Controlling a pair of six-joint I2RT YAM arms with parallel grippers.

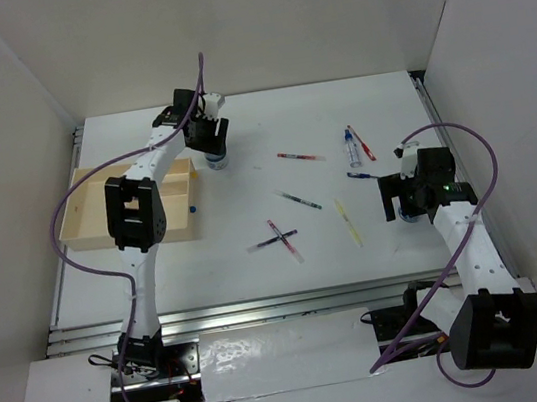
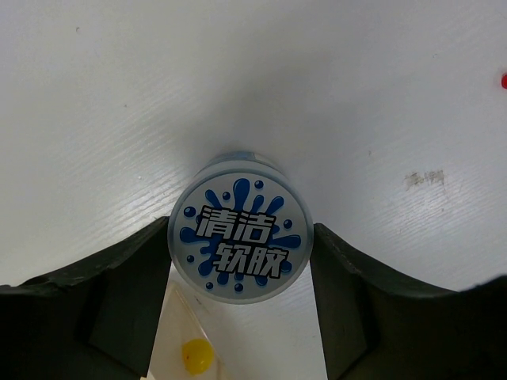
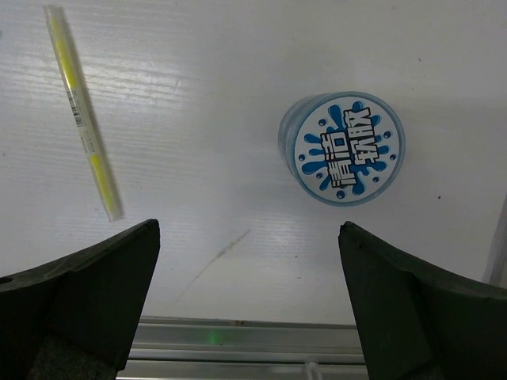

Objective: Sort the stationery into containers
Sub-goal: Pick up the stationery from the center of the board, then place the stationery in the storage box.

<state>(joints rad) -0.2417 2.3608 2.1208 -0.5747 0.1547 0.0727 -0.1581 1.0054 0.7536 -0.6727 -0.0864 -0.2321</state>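
Note the left fingers clenched on the first tub of cleaning gel, one finger against each side of its round blue-and-white splash label. Locate this pair just off the right end of the tan tray, toward the far left of the white worktop. Cannot tell whether this tub rests on the worktop or hangs clear of it. Note the right fingers released, spread wide and grasping nothing. Find the second tub standing upright on the worktop ahead of them, nearer the right-hand finger and touching neither. Find the pale yellow pen lying flat off to the left, well apart from that tub. See the other pens scattered across mid-worktop between the arms, among them the crossed pens.
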